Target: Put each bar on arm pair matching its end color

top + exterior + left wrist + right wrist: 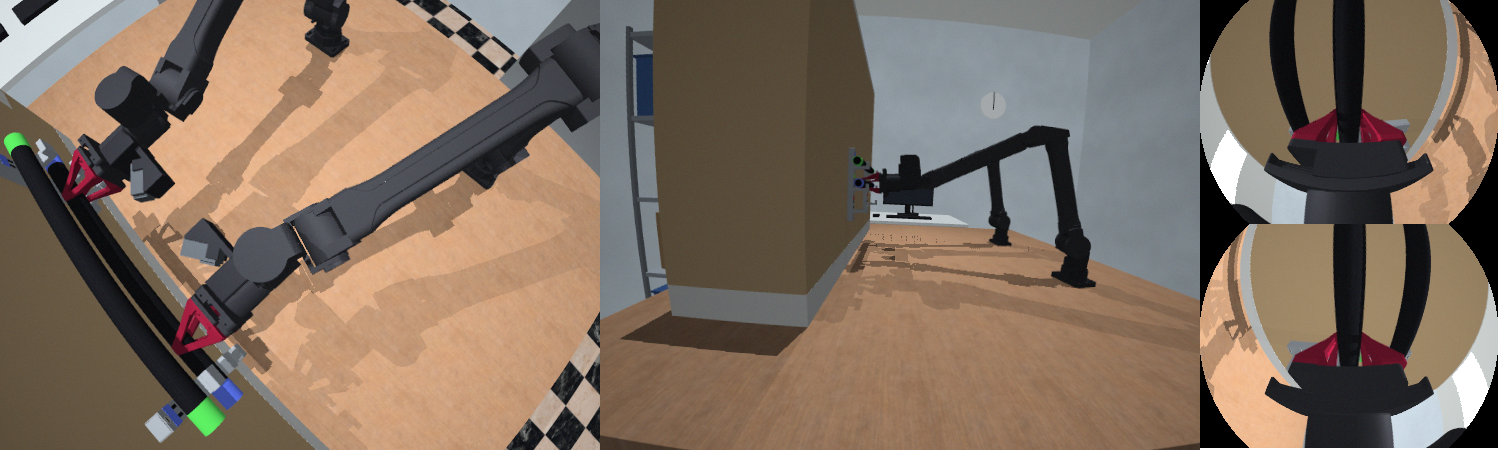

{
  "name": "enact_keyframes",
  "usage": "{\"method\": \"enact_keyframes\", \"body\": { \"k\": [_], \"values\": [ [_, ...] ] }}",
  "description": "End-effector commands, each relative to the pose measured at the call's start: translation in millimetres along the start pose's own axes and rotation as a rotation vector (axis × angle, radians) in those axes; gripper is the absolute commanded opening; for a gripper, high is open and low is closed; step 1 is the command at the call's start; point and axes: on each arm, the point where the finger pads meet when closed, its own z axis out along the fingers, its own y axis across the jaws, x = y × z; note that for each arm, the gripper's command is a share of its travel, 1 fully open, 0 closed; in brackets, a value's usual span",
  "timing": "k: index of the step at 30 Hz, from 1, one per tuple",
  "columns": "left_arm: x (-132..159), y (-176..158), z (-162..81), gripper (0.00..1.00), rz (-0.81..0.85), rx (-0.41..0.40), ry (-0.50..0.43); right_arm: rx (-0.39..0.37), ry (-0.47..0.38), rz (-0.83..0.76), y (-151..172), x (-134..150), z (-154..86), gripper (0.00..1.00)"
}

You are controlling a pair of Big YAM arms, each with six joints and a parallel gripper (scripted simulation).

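A black bar with blue ends (pixel 135 282) (pixel 859 183) (pixel 1349 60) (pixel 1349 279) is at the rack's middle level; I cannot tell if it touches its rack arms. My left gripper (pixel 178 348) (pixel 1348 112), nearer in the top view, is shut on it near one end. My right gripper (pixel 67 196) (pixel 1349 336) is shut on it near the other end. A black bar with green ends (pixel 99 280) (pixel 858 161) (pixel 1284 55) (pixel 1417 279) lies on the top pair, by blue labels (pixel 172 415). The middle label (pixel 854 176) looks green.
The brown wall (pixel 40 325) (pixel 835 125) stands right behind the rack (pixel 851 212). Rack arm tips (pixel 160 426) (pixel 231 357) stick out near the bar ends. The green-ended bar runs just above both grippers. The table (pixel 450 320) (pixel 975 360) is below.
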Motion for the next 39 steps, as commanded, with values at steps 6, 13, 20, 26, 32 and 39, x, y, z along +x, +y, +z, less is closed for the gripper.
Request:
{"method": "enact_keyframes", "body": {
  "k": [6,13,20,26,32,39],
  "values": [
    [12,85,4,0.00,-0.030,-0.113,0.016,0.117,0.010,0.033,-83,1,3,0.00],
    [11,92,3,0.00,-0.030,-0.113,0.016,0.117,0.010,0.033,-90,2,2,0.00],
    [10,99,3,0.00,-0.030,-0.113,0.016,0.117,0.010,0.033,-96,3,1,0.00],
    [10,100,3,0.00,-0.030,-0.113,0.016,0.117,0.010,0.033,-98,3,0,0.00],
    [9,101,2,0.00,-0.030,-0.113,0.016,0.117,0.010,0.033,-100,4,0,0.00],
    [8,102,2,0.00,-0.030,-0.113,0.016,0.117,0.010,0.033,-101,5,-1,0.00]
  ]
}}
